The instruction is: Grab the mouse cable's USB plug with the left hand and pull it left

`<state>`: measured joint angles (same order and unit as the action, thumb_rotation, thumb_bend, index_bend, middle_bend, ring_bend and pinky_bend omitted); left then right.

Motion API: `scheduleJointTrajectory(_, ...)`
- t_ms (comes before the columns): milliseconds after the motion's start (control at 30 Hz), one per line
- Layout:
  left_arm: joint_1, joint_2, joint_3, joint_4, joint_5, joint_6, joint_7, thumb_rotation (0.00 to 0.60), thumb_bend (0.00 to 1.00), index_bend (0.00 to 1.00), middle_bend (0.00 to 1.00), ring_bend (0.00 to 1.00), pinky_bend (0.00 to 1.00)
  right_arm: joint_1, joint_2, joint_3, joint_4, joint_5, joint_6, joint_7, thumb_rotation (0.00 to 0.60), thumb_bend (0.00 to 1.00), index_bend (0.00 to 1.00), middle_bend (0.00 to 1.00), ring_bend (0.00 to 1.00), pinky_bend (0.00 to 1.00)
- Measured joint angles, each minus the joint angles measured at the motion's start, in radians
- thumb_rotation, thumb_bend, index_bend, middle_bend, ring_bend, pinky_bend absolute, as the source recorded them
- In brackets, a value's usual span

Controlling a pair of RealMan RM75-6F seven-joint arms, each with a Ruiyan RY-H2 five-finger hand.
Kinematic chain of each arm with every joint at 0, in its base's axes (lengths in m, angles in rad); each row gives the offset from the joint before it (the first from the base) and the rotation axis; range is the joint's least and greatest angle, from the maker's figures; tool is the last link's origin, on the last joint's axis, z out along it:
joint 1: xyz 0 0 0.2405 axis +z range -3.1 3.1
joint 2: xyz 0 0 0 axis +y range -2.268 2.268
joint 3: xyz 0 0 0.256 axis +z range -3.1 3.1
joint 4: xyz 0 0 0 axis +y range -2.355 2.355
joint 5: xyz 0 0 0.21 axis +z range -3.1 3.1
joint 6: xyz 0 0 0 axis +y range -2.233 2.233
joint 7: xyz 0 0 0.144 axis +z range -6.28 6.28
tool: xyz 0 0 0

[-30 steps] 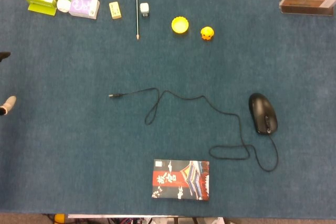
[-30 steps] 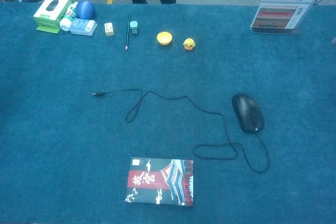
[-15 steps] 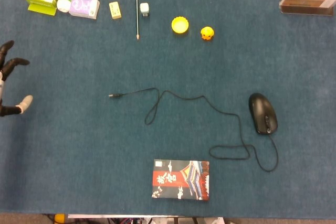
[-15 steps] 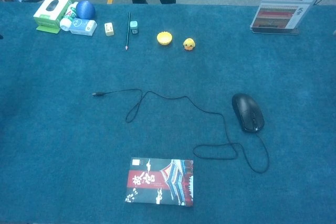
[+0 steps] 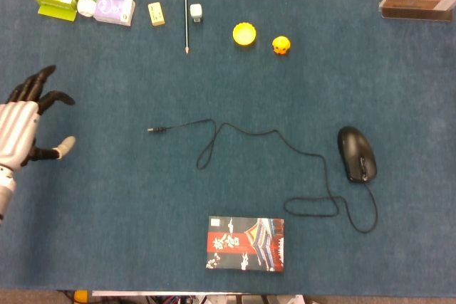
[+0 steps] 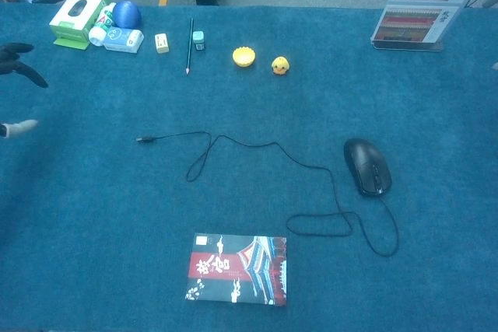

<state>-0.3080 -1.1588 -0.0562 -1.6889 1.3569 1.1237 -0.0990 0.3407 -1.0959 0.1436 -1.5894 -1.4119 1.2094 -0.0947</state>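
- The left hand (image 5: 21, 129) is hovering over the left edge of the table (image 5: 107, 197), its fingers (image 5: 39, 83) spread apart and holding nothing — it is well apart from the plug.
- The right hand is not showing in either view.
- The USB plug (image 5: 152, 130) is lying flat on the blue cloth near the middle of the table, at the left end of the cable (image 5: 278, 137), its tip pointing left toward the hand.
- The cable is snaking rightward in loose bends, looping once below the mouse (image 5: 356, 153) before joining it.
- The plug is looking small, light and rigid, sitting low on the cloth, so a fingertip pinch across its body seems the likely hold — the thin cord behind it would probably slip.
- The cable is looking limp, so a leftward pull should first take up the slack in the bends; only after that might the mouse drag.
- A booklet (image 5: 245, 243) is lying below the cable, clear of the pull path.
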Motion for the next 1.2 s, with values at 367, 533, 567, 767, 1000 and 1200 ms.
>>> scheduleJointTrajectory(367,-0.060,-0.155,-0.015,0.126,-0.007,-0.053,0.006,0.600,0.25,0.32,0.00,0.00,0.02,0.024,0.033,0.020,-0.050,0.023,-0.003,-0.059,0.600,0.00,0.31,0.16,0.21,0.29)
scheduleJointTrajectory(533,-0.081,-0.220,-0.010,0.166,-0.014,-0.081,0.025,0.600,0.25,0.32,0.00,0.00,0.01,0.032,0.042,0.028,-0.049,0.030,-0.006,-0.047,0.600,0.00,0.31,0.16,0.21,0.29)
scheduleJointTrajectory(567,-0.086,-0.234,-0.008,0.176,-0.016,-0.088,0.032,0.600,0.25,0.32,0.00,0.00,0.01,0.032,0.044,0.028,-0.048,0.030,-0.007,-0.044,0.600,0.00,0.31,0.16,0.21,0.29)
scheduleJointTrajectory(767,-0.101,-0.298,-0.003,0.236,-0.029,-0.107,0.056,0.600,0.25,0.33,0.00,0.00,0.01,0.031,0.052,0.026,-0.043,0.026,0.004,-0.030,0.600,0.00,0.31,0.16,0.21,0.29)
scheduleJointTrajectory(1000,-0.118,-0.370,-0.009,0.326,-0.055,-0.137,0.038,0.600,0.25,0.34,0.00,0.00,0.01,0.025,0.053,0.018,-0.032,0.024,0.011,-0.015,0.600,0.00,0.31,0.16,0.21,0.29)
scheduleJointTrajectory(1200,-0.132,-0.401,-0.013,0.367,-0.056,-0.151,0.018,0.600,0.25,0.34,0.00,0.00,0.01,0.022,0.048,0.013,-0.022,0.018,0.018,-0.003,0.600,0.00,0.31,0.16,0.21,0.29)
